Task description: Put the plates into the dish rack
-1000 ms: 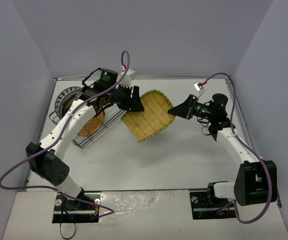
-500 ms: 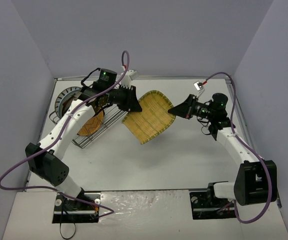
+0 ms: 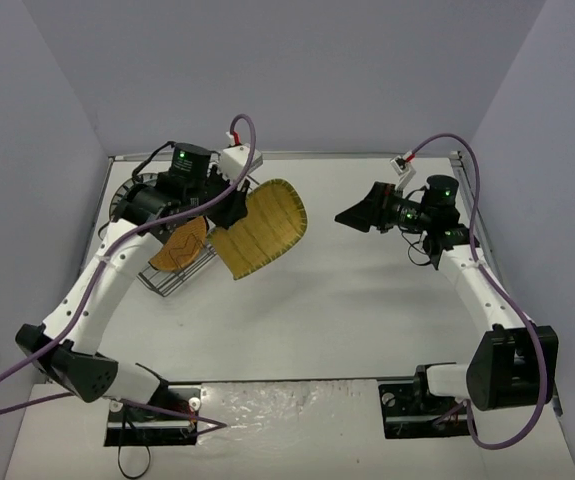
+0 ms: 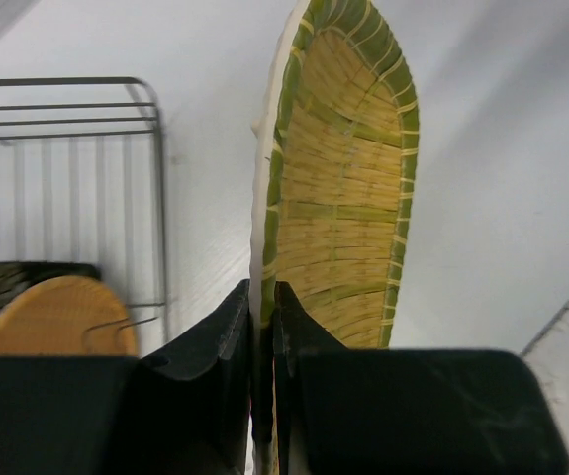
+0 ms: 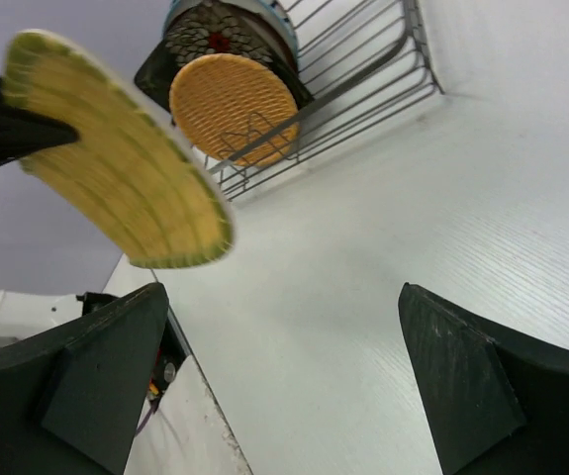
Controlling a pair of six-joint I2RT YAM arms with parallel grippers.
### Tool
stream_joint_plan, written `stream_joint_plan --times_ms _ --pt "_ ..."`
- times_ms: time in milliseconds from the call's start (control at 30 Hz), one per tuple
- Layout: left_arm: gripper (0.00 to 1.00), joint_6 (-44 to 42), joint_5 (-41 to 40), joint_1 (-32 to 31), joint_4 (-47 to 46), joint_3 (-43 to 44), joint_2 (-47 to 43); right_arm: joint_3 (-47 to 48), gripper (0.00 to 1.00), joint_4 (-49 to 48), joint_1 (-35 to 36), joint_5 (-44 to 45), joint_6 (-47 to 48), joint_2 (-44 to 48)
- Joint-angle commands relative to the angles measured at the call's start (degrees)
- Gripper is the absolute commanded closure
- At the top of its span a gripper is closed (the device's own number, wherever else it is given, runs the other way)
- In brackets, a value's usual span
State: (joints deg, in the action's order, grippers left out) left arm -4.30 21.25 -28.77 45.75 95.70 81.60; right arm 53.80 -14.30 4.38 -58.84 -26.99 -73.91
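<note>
A yellow, green-rimmed plate with a woven look (image 3: 262,225) hangs in the air on its edge, just right of the dish rack (image 3: 162,282). My left gripper (image 3: 229,208) is shut on its rim; in the left wrist view the fingers (image 4: 262,292) pinch the plate's edge (image 4: 348,198). My right gripper (image 3: 352,215) is apart from it to the right, open and empty (image 5: 282,292). Standing in the wire rack (image 5: 363,74) are an orange-tan round plate (image 3: 182,248) (image 5: 233,107), a dark patterned plate (image 5: 225,30) behind it, and a black-striped white plate (image 3: 132,190).
The rack sits at the table's far left, near the left wall. The white tabletop (image 3: 367,300) stretches between the arms, with the arm bases at its near edge. Purple cables loop above both arms.
My right gripper has opened, let go of the yellow plate and drawn back only slightly to the right. The left gripper has shut on the plate's rim and carried it left, toward the rack.
</note>
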Motion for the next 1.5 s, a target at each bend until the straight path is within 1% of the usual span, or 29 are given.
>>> stream_joint_plan --times_ms 0,67,133,167,333,533,667,733,867,1033,1233,1467 --pt "1.0 -14.77 -19.22 0.18 -2.46 0.17 -9.12 2.03 0.0 1.93 -3.05 5.97 1.46 2.8" --pt "1.0 -18.14 -27.52 0.43 -4.69 -3.55 -11.47 1.72 0.0 2.28 -3.58 7.34 1.46 3.95" --pt "1.0 -22.64 -31.25 1.52 -9.19 -7.12 -13.02 1.52 0.0 2.41 -3.97 8.45 1.79 4.62" --pt "1.0 -24.02 -31.73 2.42 -10.56 -8.54 -13.54 1.54 0.0 2.43 -3.97 8.68 1.85 4.79" --pt "1.0 -26.78 -27.08 10.3 -13.57 -11.7 -12.76 1.43 0.0 3.42 -4.09 10.48 0.38 5.07" --pt "1.0 -27.55 -24.85 14.87 -18.92 -17.09 -11.68 0.15 0.0 3.57 -4.12 10.76 0.36 6.2" --pt "1.0 -26.98 -24.79 15.15 -24.9 -22.37 -11.29 -0.5 0.0 3.8 -4.12 10.9 0.36 6.05" --pt "1.0 -26.81 -24.01 15.23 -26.72 -24.85 -11.62 -0.71 0.0 3.84 -5.53 10.94 0.27 6.05" --pt "1.0 -28.21 -23.88 15.24 -32.72 -29.07 -12.08 -1.07 0.0 3.84 -5.88 11.03 0.62 6.24" --pt "1.0 -28.72 -23.78 15.42 -35.46 -29.67 -11.54 -1.07 0.0 3.84 -5.96 10.83 0.71 6.04" --pt "1.0 -30.79 -21.55 15.42 -34.51 -27.0 -11.85 -0.89 0.0 3.84 -5.96 10.68 0.8 5.16" --pt "1.0 -33.18 -21.25 15.77 -35.77 -29.08 -12.26 -0.67 0.0 3.84 -5.96 10.59 1.02 4.39"
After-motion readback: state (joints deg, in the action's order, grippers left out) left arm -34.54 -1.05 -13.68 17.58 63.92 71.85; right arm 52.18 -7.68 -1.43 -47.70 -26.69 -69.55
